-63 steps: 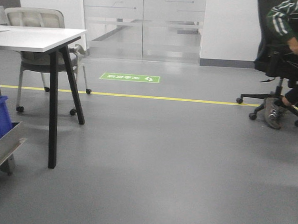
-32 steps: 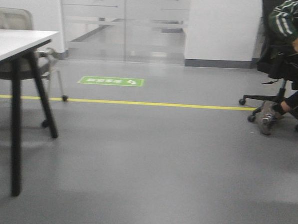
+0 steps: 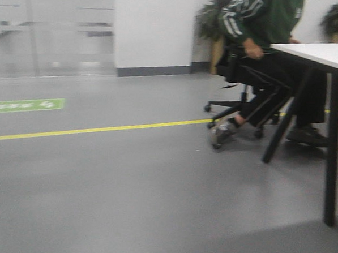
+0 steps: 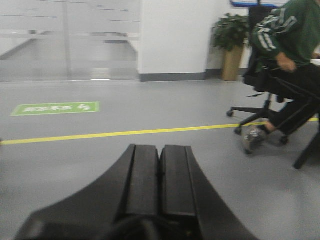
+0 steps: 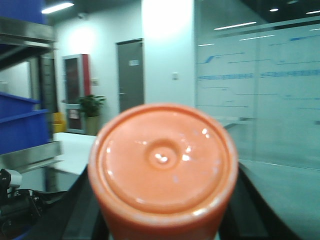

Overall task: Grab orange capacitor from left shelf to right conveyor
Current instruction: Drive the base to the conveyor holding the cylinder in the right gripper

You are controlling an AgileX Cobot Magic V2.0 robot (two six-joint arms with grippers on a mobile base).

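Observation:
The orange capacitor (image 5: 162, 160) fills the right wrist view end-on, its round glossy cap facing the camera. My right gripper (image 5: 162, 202) is shut on it, with a black finger showing on each side of its body. In the left wrist view my left gripper (image 4: 160, 149) is shut, pads pressed together with nothing between them, hanging over bare grey floor. A steel lip of the left shelf (image 5: 30, 156) shows at the left edge of the right wrist view. The right conveyor is out of view.
A seated person (image 3: 265, 29) on a wheeled office chair is at the right, beside a white table (image 3: 326, 55) with black legs (image 3: 332, 152). A yellow floor line (image 3: 101, 130) and a green floor sign (image 3: 23, 104) cross the grey floor. Blue bins (image 5: 20, 125) sit by the shelf.
The front view has swung to the right: the left white table, chair and blue bin have left the frame, and the seated person has shifted toward the middle and another white table has come in.

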